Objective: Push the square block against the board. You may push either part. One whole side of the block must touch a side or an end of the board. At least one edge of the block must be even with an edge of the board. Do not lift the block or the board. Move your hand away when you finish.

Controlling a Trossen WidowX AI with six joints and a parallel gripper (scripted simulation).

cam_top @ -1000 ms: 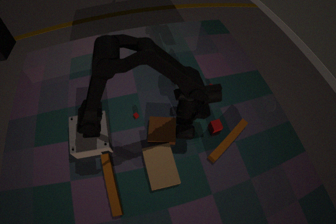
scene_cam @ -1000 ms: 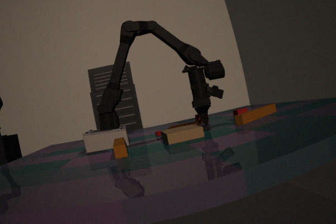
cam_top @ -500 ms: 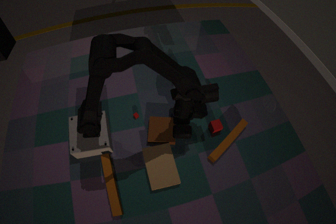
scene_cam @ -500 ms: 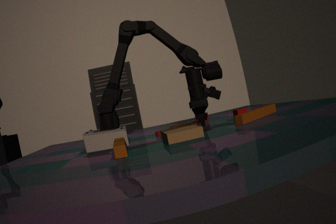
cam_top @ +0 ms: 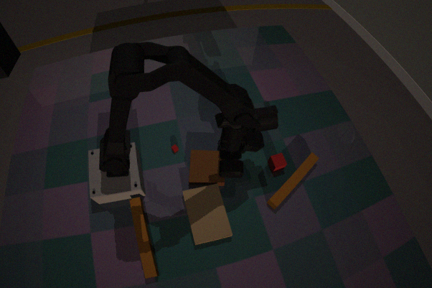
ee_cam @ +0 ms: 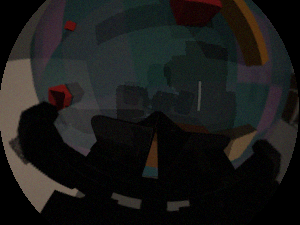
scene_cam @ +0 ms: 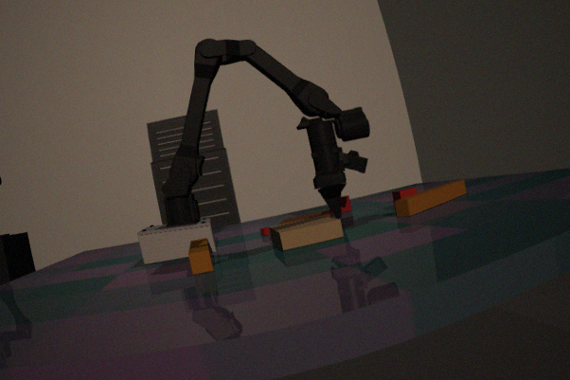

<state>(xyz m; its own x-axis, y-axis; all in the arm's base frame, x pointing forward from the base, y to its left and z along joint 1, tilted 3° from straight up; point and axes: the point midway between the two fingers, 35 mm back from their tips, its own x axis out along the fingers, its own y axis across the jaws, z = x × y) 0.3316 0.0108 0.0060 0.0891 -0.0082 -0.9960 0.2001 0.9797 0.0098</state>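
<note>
The square block is lying flat by the board's far end, seemingly touching. We are pressing our clenched, empty gripper against its right side; next, we judge, nudging edges flush.

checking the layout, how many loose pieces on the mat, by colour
red blocks: 3, large and small
orange boards: 2, right and near the base
brown slab: 1
tan slab: 1
total: 7
</note>
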